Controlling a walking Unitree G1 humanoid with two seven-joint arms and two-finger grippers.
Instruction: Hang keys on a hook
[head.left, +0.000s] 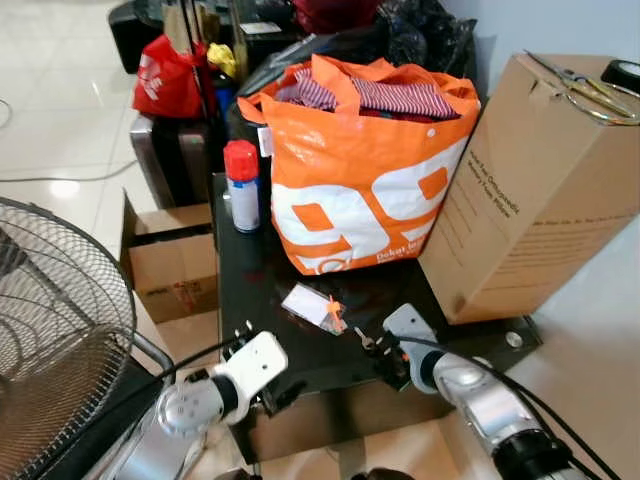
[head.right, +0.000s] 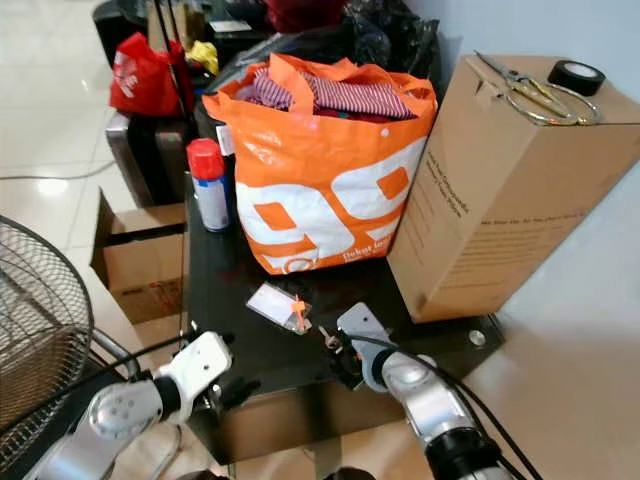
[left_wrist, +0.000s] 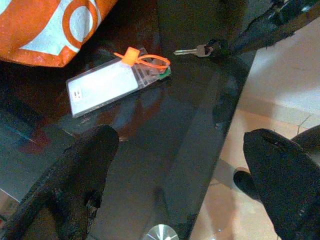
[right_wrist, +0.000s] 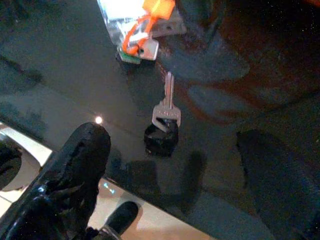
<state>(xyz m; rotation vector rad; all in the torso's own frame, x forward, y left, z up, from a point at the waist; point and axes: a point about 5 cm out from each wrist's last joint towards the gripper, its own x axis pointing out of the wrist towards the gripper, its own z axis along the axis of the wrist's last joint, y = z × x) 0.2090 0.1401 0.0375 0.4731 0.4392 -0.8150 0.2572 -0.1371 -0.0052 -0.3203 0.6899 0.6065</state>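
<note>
One key (right_wrist: 167, 107) lies before the open right tool (right_wrist: 170, 180); its fob looks murky.

black glass table (head.left: 480, 345) | key (right_wrist: 166, 107) | card (head.left: 312, 303) | spray can (head.left: 242, 187) | orange bag (head.left: 360, 190) | box (head.left: 535, 190)

Silver key (right_wrist: 167, 107) flat on black tabletop (right_wrist: 75, 75)

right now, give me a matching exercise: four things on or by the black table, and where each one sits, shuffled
Things:
1. key
2. spray can
3. scissors
4. card holder

Places:
A. on top of the cardboard box
B. left of the orange bag
C. just ahead of the right gripper
D. flat on the table, orange tie on it

Pairs: 1-C, 2-B, 3-A, 4-D
</note>
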